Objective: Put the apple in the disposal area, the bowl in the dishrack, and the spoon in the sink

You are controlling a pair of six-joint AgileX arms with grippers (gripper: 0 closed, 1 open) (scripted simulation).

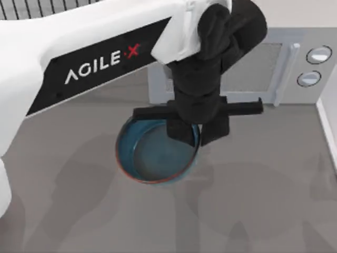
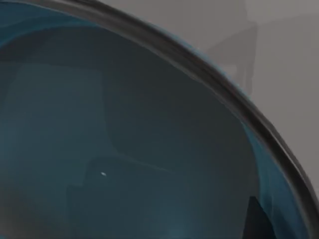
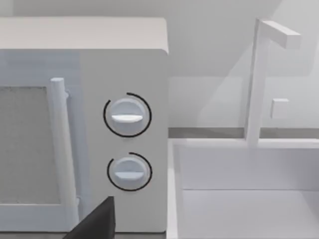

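My left gripper [image 1: 194, 138] is down over the bowl [image 1: 152, 158], near table centre, just in front of the microwave [image 1: 274, 68]. Its black fingers straddle the bowl's far-right rim: one finger inside the bowl, the other outside on the right. Looks clamped on the rim, though the contact itself is hidden under the wrist. Bowl is held slightly tilted above the grey table [image 1: 253, 200], teal inside, thin reddish-brown edge visible at the near side.

Left wrist cam: close on the bowl's teal interior [image 2: 124, 139], with the dark rim curving across and grey table beyond it. A dark bit at the frame edge [image 2: 256, 219], prob. a fingertip, can't tell for sure.

Dishrack [image 1: 47, 6]: black wires at the far-left edge of the top view, mostly behind the left arm, well apart from the bowl.

Right wrist cam faces the microwave [image 3: 124, 124], two round knobs and a vertical door handle, with the white sink [image 3: 249, 199] and its faucet [image 3: 259, 79] just beside it. A dark finger tip [image 3: 97, 221] of the right gripper is at the frame edge; can't tell if it's open or closed.
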